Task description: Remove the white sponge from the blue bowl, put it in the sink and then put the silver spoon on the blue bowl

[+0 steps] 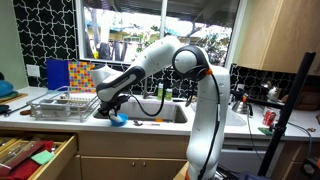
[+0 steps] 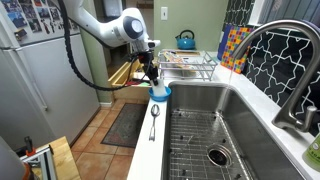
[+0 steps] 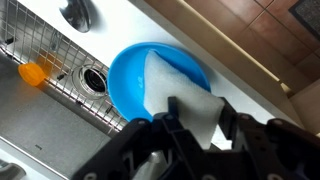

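The blue bowl (image 3: pixel 128 72) stands on the white counter at the sink's edge; it also shows in both exterior views (image 1: pixel 118 119) (image 2: pixel 159 92). The white sponge (image 3: pixel 180 78) lies partly in the bowl and reaches over its rim. My gripper (image 3: pixel 197 110) is above the bowl with its two fingers closing on the sponge's sides; it also shows in both exterior views (image 1: pixel 112 110) (image 2: pixel 153 80). The silver spoon (image 2: pixel 154 120) lies on the counter strip beside the sink, just in front of the bowl.
The steel sink (image 2: pixel 210 130) has a wire grid and drain (image 3: pixel 95 80), with an orange object (image 3: pixel 33 72) on the grid. A faucet (image 2: pixel 270 60) arches over it. A dish rack (image 1: pixel 60 102) stands beside the sink. A drawer (image 1: pixel 35 155) is open below.
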`<state>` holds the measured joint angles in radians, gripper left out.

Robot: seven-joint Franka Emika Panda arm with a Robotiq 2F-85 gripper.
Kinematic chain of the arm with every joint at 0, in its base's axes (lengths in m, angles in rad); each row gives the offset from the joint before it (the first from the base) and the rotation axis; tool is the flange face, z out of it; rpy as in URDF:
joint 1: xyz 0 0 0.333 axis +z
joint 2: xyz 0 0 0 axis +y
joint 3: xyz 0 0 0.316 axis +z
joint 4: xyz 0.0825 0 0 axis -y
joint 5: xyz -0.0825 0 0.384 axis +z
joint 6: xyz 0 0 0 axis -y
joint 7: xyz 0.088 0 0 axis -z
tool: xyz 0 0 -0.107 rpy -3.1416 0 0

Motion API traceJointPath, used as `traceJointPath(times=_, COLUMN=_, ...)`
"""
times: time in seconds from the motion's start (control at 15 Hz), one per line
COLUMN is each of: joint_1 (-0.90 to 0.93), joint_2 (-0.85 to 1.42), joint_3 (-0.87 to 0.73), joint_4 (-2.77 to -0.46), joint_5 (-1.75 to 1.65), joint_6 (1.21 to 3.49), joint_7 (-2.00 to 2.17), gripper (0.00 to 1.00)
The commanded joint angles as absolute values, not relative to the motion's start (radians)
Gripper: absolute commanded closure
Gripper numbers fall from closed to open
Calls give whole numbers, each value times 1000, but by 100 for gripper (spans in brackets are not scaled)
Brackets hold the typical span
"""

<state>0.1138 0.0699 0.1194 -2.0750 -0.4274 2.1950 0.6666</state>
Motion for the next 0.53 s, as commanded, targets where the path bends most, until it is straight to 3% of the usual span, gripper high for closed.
traceJointPath(times=0.0, joint_1=129, joint_2=74, joint_3=110, joint_4=-2058, joint_5=-438, joint_6=2176, joint_7=690, gripper=72)
traceJointPath(times=0.07, joint_1=131, joint_2=72, joint_3=110, joint_4=-2055, joint_5=-444, joint_6=2175, joint_7=695, gripper=80)
traceJointPath(times=0.13, joint_1=132, joint_2=71, joint_3=111, joint_4=-2053, joint_5=-444, joint_6=2174, joint_7=696, gripper=78)
traceJointPath(times=0.27, joint_1=134, joint_2=67, joint_3=111, joint_4=-2049, joint_5=-452, joint_6=2167, joint_7=700, gripper=90)
traceJointPath(times=0.47, joint_1=135, joint_2=53, joint_3=111, joint_4=-2041, joint_5=-461, joint_6=2145, joint_7=706, gripper=100)
